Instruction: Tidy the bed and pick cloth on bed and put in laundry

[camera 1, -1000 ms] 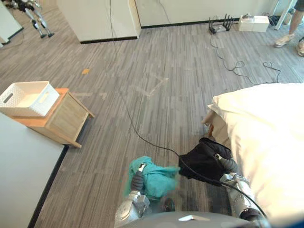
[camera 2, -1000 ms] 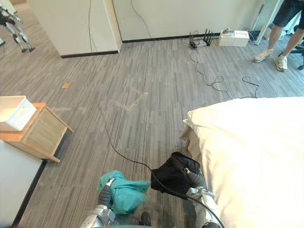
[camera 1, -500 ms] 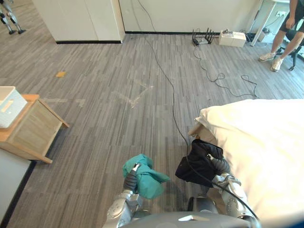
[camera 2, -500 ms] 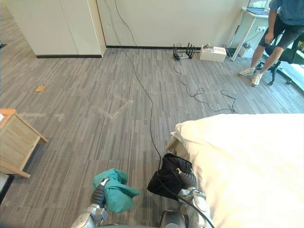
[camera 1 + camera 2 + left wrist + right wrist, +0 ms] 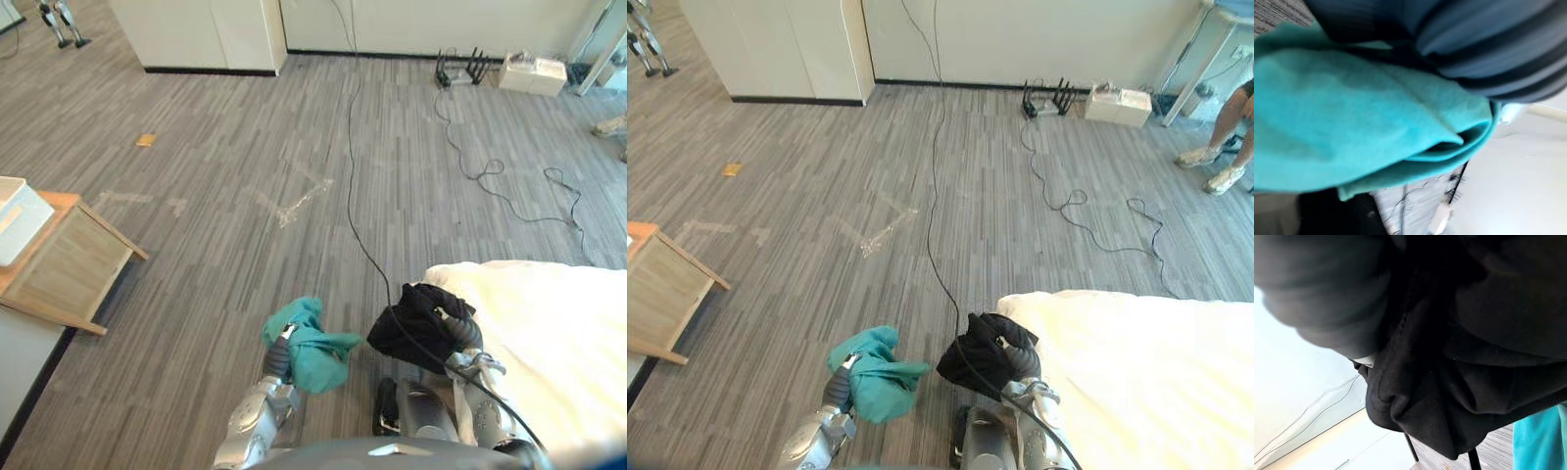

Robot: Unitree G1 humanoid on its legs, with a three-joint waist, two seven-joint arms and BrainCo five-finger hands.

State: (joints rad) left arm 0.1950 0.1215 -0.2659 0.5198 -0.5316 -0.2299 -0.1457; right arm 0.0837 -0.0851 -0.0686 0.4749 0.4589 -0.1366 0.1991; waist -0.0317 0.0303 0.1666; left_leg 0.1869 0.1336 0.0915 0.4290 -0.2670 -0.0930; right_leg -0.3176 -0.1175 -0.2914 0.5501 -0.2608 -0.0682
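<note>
Two hands are raised side by side above a grey striped floor (image 5: pixel 225 196), each with a cloth on it.

Open room: ahead of both hands the floor runs open as far as the base of a white cabinet (image 5: pixel 201 29). A wooden side table (image 5: pixel 69 274) stands well apart to the left of the left hand (image 5: pixel 275 364), with a white basket (image 5: pixel 15 220) on its top. The corner edge of the bed (image 5: pixel 549 333) lies just beside the right hand (image 5: pixel 468 338), on its right. A person's shoes (image 5: pixel 1215 166) stand far ahead and to the right.

Task items: a teal cloth (image 5: pixel 312 350) is bunched in soft folds over the left hand and hangs clear of the floor. A black cloth (image 5: pixel 416 326), crumpled and seamed, is bunched over the right hand next to the bed corner. The two cloths are near each other but apart.

Hand state: the left hand is closed; the black cloth covers the right hand past the ribbed cover, so its exact degree of closure cannot be told.
</note>
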